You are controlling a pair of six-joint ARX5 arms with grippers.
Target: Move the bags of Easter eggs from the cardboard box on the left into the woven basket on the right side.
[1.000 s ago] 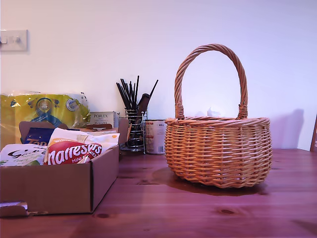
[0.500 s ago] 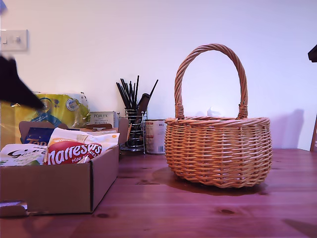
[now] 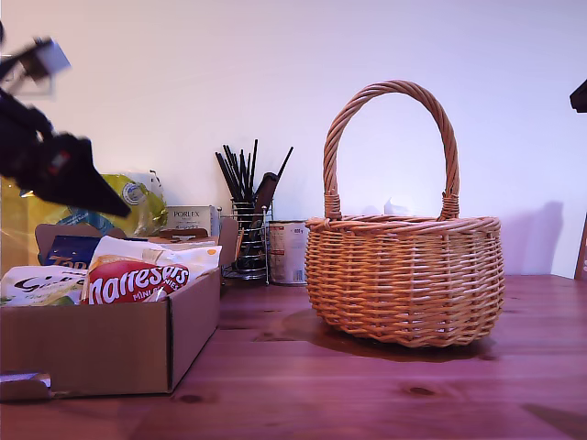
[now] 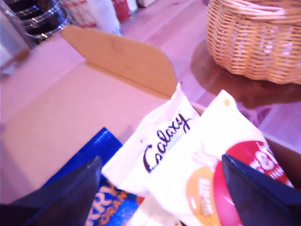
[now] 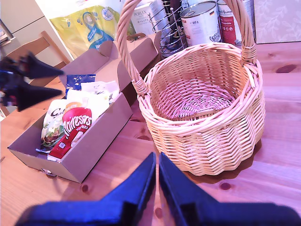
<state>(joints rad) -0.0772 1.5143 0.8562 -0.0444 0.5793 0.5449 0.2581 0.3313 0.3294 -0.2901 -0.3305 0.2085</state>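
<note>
Under my first gripper (image 4: pixel 160 188) the sweet bags (image 4: pixel 188 155) are glossy plastic film, slick and crinkled. The box (image 3: pixel 110 344) is matt brown corrugated cardboard. Beyond my second gripper (image 5: pixel 157 181) the basket (image 5: pixel 207 108) is rough woven wicker (tan, faintly shiny) on a smooth varnished wooden table (image 3: pixel 367 394).

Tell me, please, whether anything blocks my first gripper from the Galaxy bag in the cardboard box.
Nothing visible does. My first gripper is open right above the Galaxy bag, which lies on top in the cardboard box beside the Maltesers bag. The box flap stands behind the bag, clear of the jaws.
</note>
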